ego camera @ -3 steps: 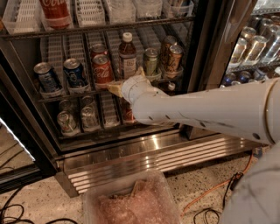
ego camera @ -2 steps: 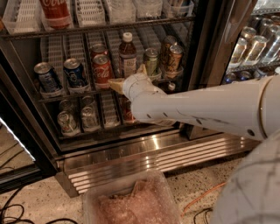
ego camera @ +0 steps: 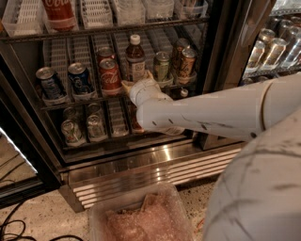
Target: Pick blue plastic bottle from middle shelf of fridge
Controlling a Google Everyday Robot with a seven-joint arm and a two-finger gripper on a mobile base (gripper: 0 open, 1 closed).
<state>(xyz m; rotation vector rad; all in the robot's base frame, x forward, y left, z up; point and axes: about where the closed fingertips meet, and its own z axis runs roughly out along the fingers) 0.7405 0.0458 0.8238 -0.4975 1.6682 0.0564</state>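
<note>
End effector (ego camera: 138, 84), white, at the tip of the arm (ego camera: 211, 113) reaching in from the right, sits at the front edge of the middle shelf (ego camera: 57, 56), directly in front of the foot of the blue plastic bottle (ego camera: 135, 59). Grip state: part open, and contact with the bottle is unclear. Bottle stands upright near the middle of the shelf: white cap, dark drink, pale label, base hidden behind the end effector.

Red Coca-Cola can (ego camera: 109, 75) is just left of the bottle at the front edge. Two blue cans (ego camera: 80, 77) stand toward the left end. Green can (ego camera: 162, 66) is just right of the bottle, gold-brown cans (ego camera: 187, 61) toward the right end.

Fridge (ego camera: 141, 164) door is open, ribbed steel base below. Silver cans (ego camera: 95, 127) are on the shelf underneath. Red-labelled cola bottle (ego camera: 59, 12) is on the shelf above, left side. Clear plastic bin (ego camera: 141, 216) is on the floor in front of the base, black cables (ego camera: 14, 230) at bottom left.
</note>
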